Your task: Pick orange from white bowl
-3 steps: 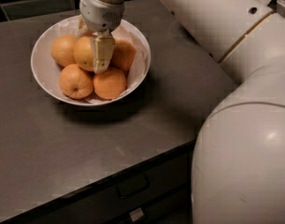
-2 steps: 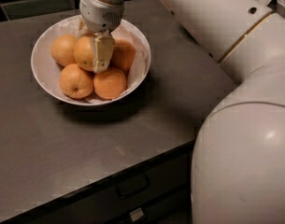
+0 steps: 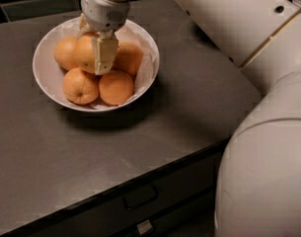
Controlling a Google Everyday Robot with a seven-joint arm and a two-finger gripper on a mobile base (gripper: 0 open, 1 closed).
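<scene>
The white bowl, lined with crinkled white paper, sits at the back left of a dark counter and holds several oranges. My gripper reaches down into the bowl from above. It is closed around the large orange at the top middle of the pile. One pale finger lies against that orange's right side; the other finger is hidden behind it. The orange still rests among the others.
Other oranges lie around it: front left, front right, right, left. My bulky white arm fills the right side. The counter's front edge has a drawer handle below it.
</scene>
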